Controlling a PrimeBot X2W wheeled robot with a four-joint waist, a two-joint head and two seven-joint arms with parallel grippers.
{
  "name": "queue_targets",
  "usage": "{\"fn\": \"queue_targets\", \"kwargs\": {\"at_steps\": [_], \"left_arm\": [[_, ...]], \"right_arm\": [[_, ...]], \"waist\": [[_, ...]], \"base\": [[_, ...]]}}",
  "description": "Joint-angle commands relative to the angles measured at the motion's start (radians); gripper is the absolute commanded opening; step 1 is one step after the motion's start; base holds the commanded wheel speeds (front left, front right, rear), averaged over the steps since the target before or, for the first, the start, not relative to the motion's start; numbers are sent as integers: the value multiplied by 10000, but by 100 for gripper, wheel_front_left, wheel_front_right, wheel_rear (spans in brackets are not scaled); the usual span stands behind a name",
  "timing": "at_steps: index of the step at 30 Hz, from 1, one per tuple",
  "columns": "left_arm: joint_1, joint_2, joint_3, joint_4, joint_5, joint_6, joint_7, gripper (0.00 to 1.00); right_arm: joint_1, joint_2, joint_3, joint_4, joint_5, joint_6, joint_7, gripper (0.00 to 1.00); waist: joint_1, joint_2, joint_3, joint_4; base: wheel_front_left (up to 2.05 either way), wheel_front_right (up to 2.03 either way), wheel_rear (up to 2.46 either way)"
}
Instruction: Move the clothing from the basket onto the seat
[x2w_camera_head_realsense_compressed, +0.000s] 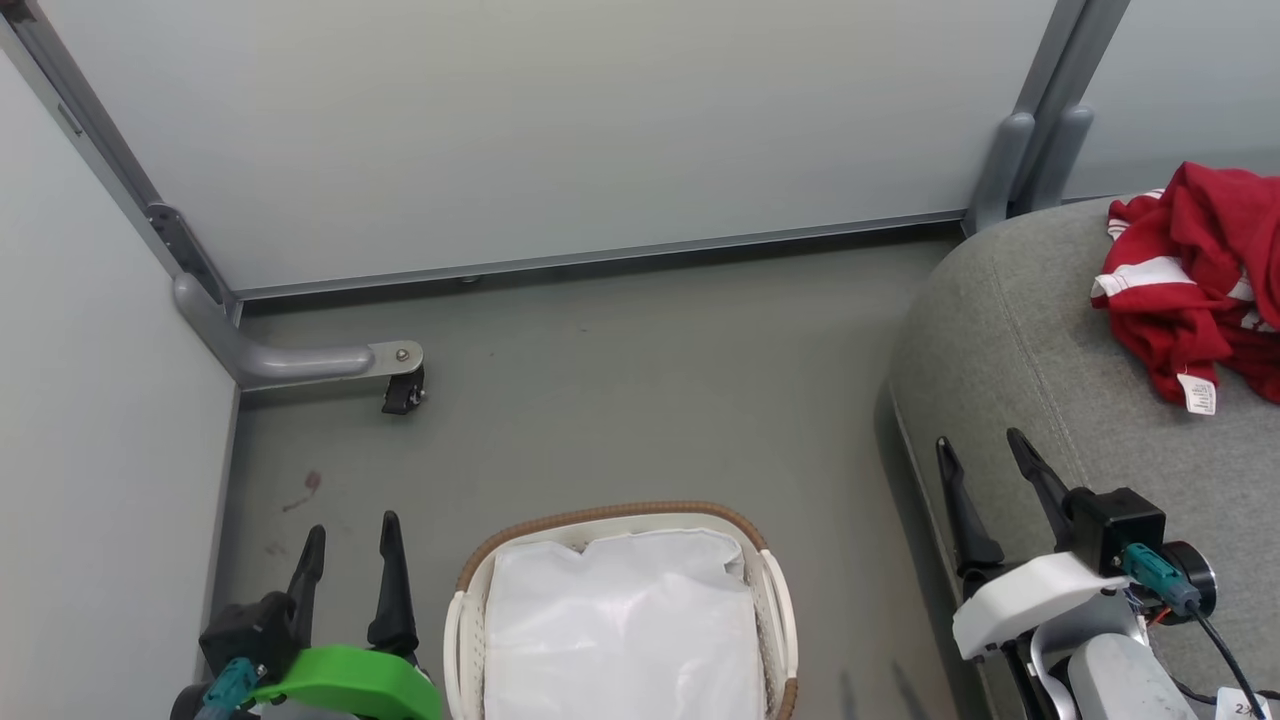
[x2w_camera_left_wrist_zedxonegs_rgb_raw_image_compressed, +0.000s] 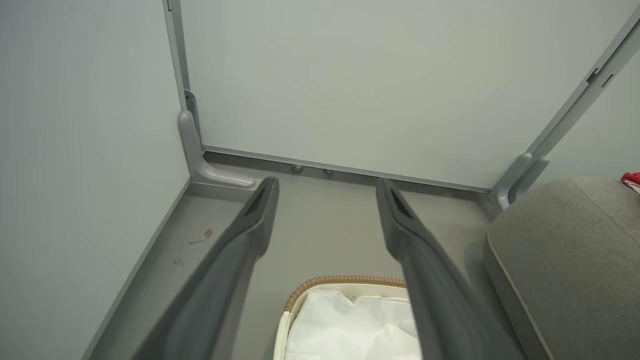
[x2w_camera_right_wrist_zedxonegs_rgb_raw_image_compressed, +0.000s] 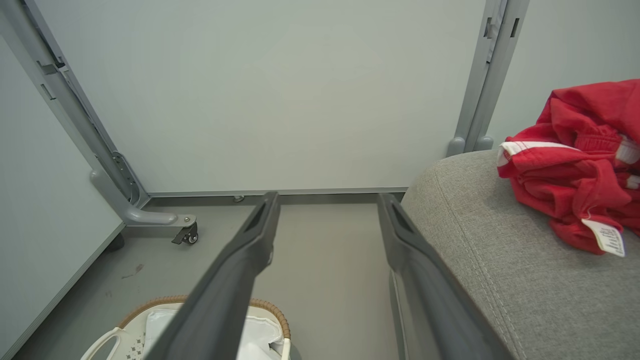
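Note:
The red clothing with white stripes and a white tag lies crumpled on the grey seat at the far right; it is also in the right wrist view. The white basket with its tan rim stands on the floor at the bottom centre, with just its white liner showing inside. My left gripper is open, left of the basket, holding nothing. My right gripper is open over the seat's front edge, short of the clothing, with nothing between its fingers.
Grey partition panels close off the back and left side. A grey frame foot with a caster juts onto the floor at the left. Bare grey floor lies between the basket and the back panel.

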Motion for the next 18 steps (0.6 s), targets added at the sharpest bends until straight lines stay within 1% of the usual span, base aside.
{"fn": "queue_targets", "kwargs": {"at_steps": [1, 13, 14, 18], "left_arm": [[95, 8, 7, 17, 63, 47, -3, 100], [40, 7, -84, 80, 73, -27, -3, 100], [6, 0, -75, 85, 1, -15, 1, 0], [49, -19, -64, 353, -94, -24, 36, 0]], "right_arm": [[156, -39, -1, 1, 32, -11, -19, 100], [200, -37, 65, -14, 103, -11, -19, 100], [26, 0, 62, 2, 47, 0, 0, 0], [97, 65, 50, 291, 138, 0, 46, 0]], "waist": [[1, 0, -23, -13], [1, 0, -83, 17], [1, 0, -83, 16], [1, 0, -88, 19]], "base": [[0, 0, 0], [0, 0, 0], [0, 0, 0], [0, 0, 0]]}}
